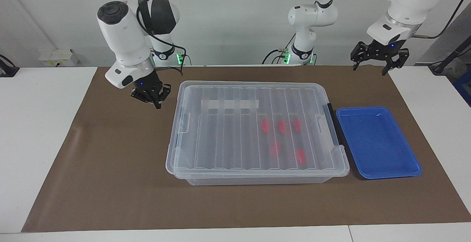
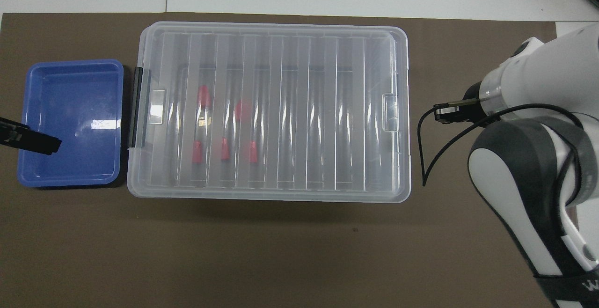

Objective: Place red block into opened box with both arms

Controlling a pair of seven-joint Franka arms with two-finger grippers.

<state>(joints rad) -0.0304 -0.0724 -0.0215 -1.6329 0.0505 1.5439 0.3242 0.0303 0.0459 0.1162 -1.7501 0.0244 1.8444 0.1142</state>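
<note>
Five red blocks (image 1: 281, 127) lie inside the lidded box (image 1: 254, 131), mid-frame. The right end effector (image 1: 157, 104), fingertips together, hangs upper left beside the box; the left end effector (image 1: 369, 65), fingers apart, hangs upper right.

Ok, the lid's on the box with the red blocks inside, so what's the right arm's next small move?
Probably raise the right gripper back toward rest: the box is lidded, five red blocks lie inside, and this gripper hangs beside the box, gripping nothing.
</note>
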